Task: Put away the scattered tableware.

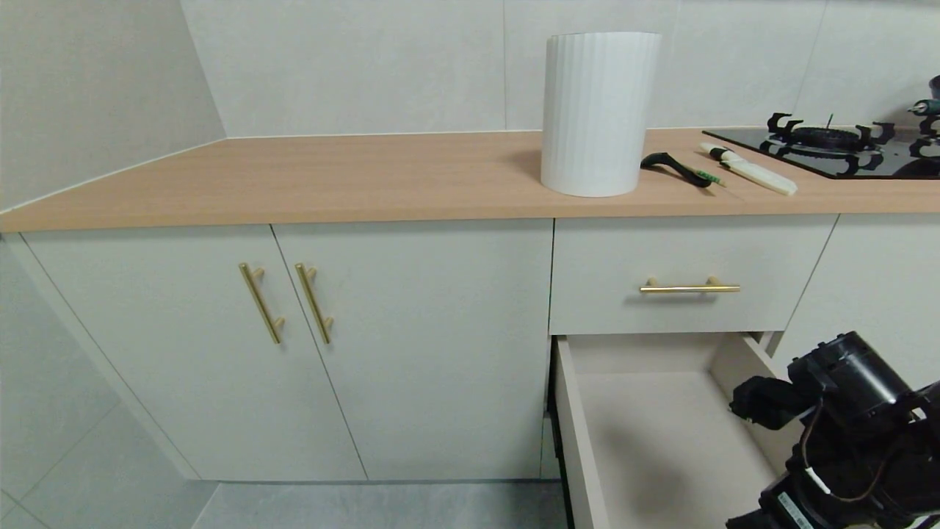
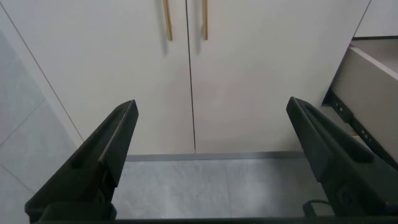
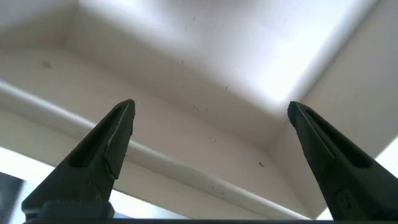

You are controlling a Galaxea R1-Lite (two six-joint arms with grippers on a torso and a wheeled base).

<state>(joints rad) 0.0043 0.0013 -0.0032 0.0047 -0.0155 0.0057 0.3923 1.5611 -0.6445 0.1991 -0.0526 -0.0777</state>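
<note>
Nearest, the left pincer [image 2: 211,106] hangs low with its fingers spread wide and nothing between them, facing the pale cabinet doors [image 2: 186,74] just above the grey floor [image 2: 199,180]. The right arm [image 1: 852,411] sits over the right-hand part of the open drawer [image 1: 580,433]. The right pincer [image 3: 211,109] is likewise spread apart and holds nothing, pointing into the drawer's beige inside. Above this open drawer is a closed drawer with a horizontal gold handle [image 1: 689,289]. To its left, the two cabinet doors carry a pair of upright gold handles [image 1: 286,303] close together. On the wooden bench [image 1: 367,176] above stands a tall white ribbed container [image 1: 596,114], upright. Just to its right lie the scattered pieces: a black-handled utensil [image 1: 675,167], its handle close beside the container's base, and a long white utensil [image 1: 749,169] next to it, apart from it and angled toward the bench's front edge. Farther right, a black glass hob [image 1: 830,150] with burner grates is set into the bench, against the grey tiled wall [image 1: 367,66].
</note>
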